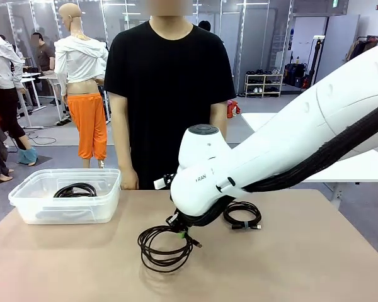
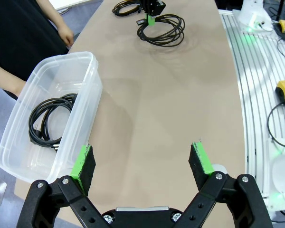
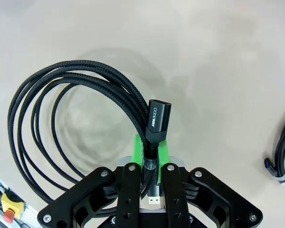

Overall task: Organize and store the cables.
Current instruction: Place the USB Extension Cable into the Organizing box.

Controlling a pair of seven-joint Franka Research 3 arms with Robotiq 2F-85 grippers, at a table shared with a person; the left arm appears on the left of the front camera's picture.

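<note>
- Right claw (image 3: 151,151): clenched on the held cable (image 3: 61,80), with the green pads pinching the bundled strands where a band wraps them.
- A black plug (image 3: 157,118) stands up just past the pads and reads "CODEWAY" in white letters along its side.
- A silver plug end with a pale insert (image 3: 153,200) sits low between the 2 fingers.
- Front view: the right claw (image 1: 179,228) is low over the table (image 1: 290,264), near the middle. The loops of the held cable (image 1: 165,248) spread out toward the robot's side. I cannot tell whether they rest on the tabletop or hang just above it.
- White arm casing shows "FRAN" (image 1: 200,178); the remaining letters are hidden.
- Second cable (image 1: 242,214): coiled flat on the table just beside the right claw, on the robot's right, with a pale tie (image 1: 244,224) around it.
- Third cable (image 2: 47,121): coiled inside the clear plastic bin (image 2: 92,85), which is at the robot's left on the table.
- Left claw (image 2: 141,153): released, jaws wide apart, nothing between them, above bare tabletop beside the bin.
- A person in a black T-shirt (image 1: 170,82) stands at the far edge, with 1 hand (image 2: 66,33) near the bin.
</note>
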